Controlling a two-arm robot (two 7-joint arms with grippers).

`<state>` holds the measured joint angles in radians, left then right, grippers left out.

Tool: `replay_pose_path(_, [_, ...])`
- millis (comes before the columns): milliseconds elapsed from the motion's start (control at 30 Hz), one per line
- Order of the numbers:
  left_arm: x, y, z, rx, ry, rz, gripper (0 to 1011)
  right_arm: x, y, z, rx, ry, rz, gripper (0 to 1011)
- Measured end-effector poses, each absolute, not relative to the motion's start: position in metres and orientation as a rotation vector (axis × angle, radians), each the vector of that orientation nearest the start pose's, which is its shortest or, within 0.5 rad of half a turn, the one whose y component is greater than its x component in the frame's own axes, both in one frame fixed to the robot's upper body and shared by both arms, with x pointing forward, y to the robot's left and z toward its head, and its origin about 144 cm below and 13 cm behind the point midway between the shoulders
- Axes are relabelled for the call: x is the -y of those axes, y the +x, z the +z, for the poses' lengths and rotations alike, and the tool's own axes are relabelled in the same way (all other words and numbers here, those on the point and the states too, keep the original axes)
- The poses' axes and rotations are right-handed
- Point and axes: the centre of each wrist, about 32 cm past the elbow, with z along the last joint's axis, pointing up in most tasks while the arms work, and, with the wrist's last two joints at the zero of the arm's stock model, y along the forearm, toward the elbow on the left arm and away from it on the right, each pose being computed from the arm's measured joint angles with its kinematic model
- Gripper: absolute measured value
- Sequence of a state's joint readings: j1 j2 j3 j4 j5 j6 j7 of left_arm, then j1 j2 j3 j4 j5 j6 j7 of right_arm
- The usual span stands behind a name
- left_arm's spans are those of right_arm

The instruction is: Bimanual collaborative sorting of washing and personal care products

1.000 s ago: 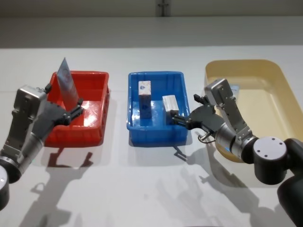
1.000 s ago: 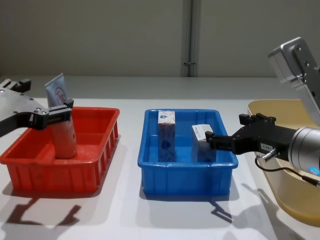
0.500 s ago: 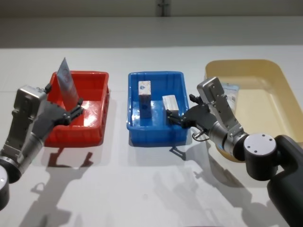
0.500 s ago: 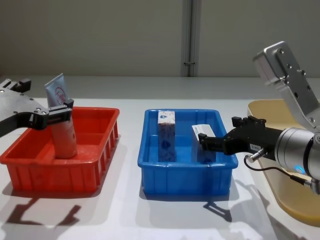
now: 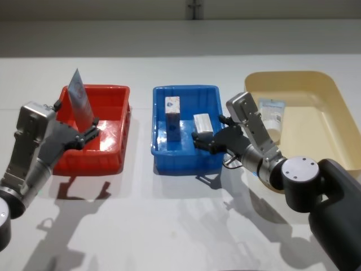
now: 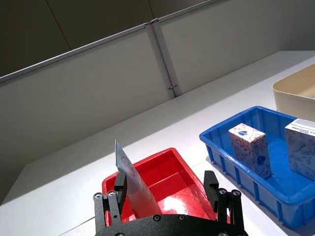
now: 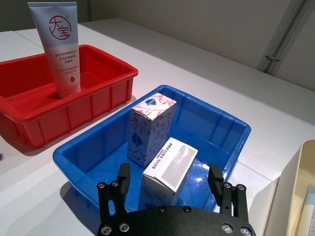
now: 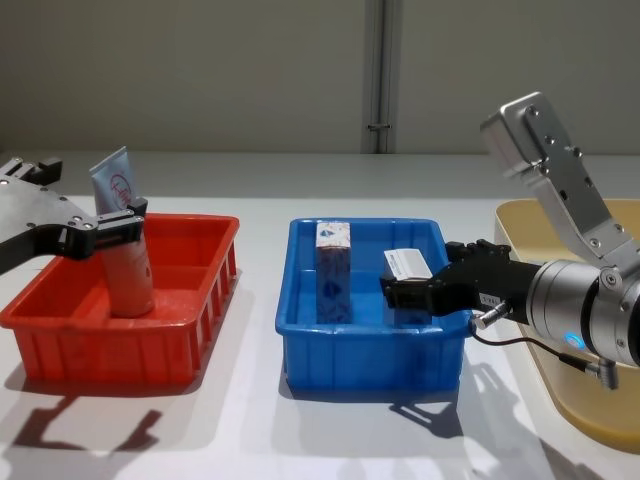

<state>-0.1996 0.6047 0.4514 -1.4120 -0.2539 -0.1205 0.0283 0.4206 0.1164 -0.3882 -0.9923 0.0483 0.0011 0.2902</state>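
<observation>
A pale-blue tube (image 5: pixel 79 101) with a red round logo stands cap-down in the red bin (image 5: pixel 121 90); it appears again as the tube (image 8: pixel 125 250) and the tube (image 6: pixel 133 182). My left gripper (image 6: pixel 166 184) is open around it, one finger close beside the tube. Two blue-and-white cartons stand in the blue bin (image 8: pixel 370 355): a taller carton (image 5: pixel 172 117) and a shorter carton (image 7: pixel 170 162). My right gripper (image 7: pixel 169 178) is open, its fingers on either side of the shorter carton (image 8: pixel 405 265), apart from its faces.
A beige bin (image 5: pixel 333 90) sits at the right with another pale tube (image 5: pixel 272 113) lying in it. My right arm crosses between the beige and blue bins. White table surrounds the three bins, with a grey wall behind.
My right gripper has slid left from the beige bin's side until its open fingers straddle the shorter carton. The left gripper and the tube have not moved.
</observation>
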Motion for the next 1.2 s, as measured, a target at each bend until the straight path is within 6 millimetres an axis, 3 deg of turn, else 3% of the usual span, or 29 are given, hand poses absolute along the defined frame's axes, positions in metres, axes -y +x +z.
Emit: replay_pose_path(1200, [-0.310, 0.489, 1.140, 0.285, 0.304, 1.248, 1001, 0.157, 0.570, 1.096, -0.043, -0.350, -1.020, 1001])
